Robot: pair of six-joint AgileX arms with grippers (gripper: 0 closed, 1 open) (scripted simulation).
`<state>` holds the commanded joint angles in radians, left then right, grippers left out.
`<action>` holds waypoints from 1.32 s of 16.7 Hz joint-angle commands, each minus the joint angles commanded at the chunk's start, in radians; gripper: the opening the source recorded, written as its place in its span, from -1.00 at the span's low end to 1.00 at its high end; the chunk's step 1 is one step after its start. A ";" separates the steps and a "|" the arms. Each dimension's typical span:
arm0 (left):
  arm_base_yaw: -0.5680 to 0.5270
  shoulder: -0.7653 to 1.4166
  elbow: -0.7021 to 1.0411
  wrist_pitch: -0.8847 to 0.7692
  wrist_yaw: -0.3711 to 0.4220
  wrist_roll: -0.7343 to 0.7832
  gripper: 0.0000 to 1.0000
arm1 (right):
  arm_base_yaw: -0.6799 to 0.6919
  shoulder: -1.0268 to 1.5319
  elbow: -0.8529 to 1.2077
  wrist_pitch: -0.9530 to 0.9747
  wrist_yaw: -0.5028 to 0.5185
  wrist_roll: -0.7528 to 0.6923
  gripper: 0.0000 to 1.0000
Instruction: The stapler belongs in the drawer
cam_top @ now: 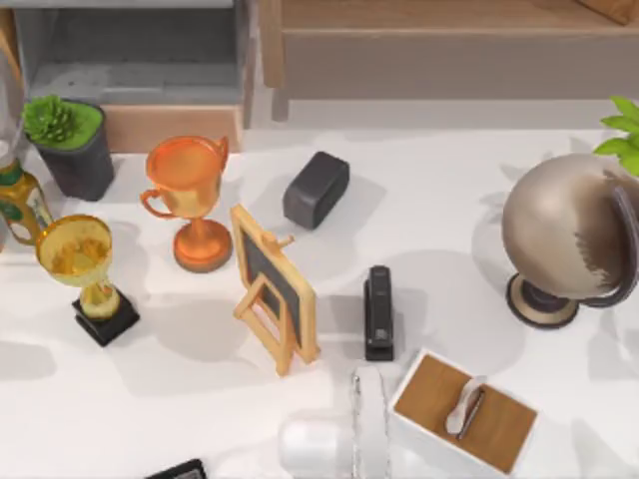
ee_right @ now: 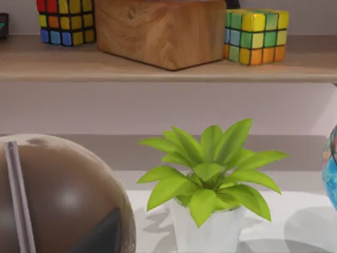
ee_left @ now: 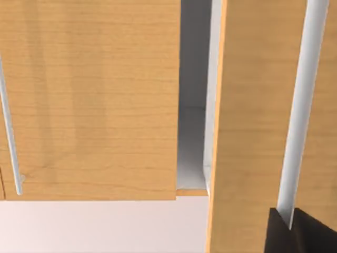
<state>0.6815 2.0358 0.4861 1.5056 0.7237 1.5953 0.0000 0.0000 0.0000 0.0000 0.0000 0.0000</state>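
Stapler (cam_top: 378, 311), slim matte black bar, lies before grey-walled drawer (cam_top: 140, 60).

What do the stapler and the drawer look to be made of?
The stapler looks like matte black plastic or painted metal: uniformly dark, with little shine. The drawer seems to be grey painted board inside, flat and dull, with a light wooden front panel, tan and unglossed.

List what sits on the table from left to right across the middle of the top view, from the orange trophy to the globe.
Orange trophy → small easel chalkboard → dark-grey block → stapler → globe.
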 joint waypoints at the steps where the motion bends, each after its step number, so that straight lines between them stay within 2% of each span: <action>1: 0.000 0.000 0.000 0.000 0.000 0.000 -0.40 | 0.000 0.000 0.000 0.000 0.000 0.000 1.00; 10: 0.000 0.000 0.000 0.000 0.000 0.000 0.96 | 0.000 0.000 0.000 0.000 0.000 0.000 1.00; 19: -0.002 0.000 0.001 0.000 0.000 0.000 1.00 | 0.000 0.000 0.000 0.000 0.000 0.000 1.00; 22: 0.025 -0.011 -0.031 0.020 0.026 0.002 1.00 | 0.000 0.000 0.000 0.000 0.000 0.000 1.00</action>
<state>0.7064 2.0251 0.4547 1.5252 0.7496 1.5977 0.0000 0.0000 0.0000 0.0000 0.0000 0.0000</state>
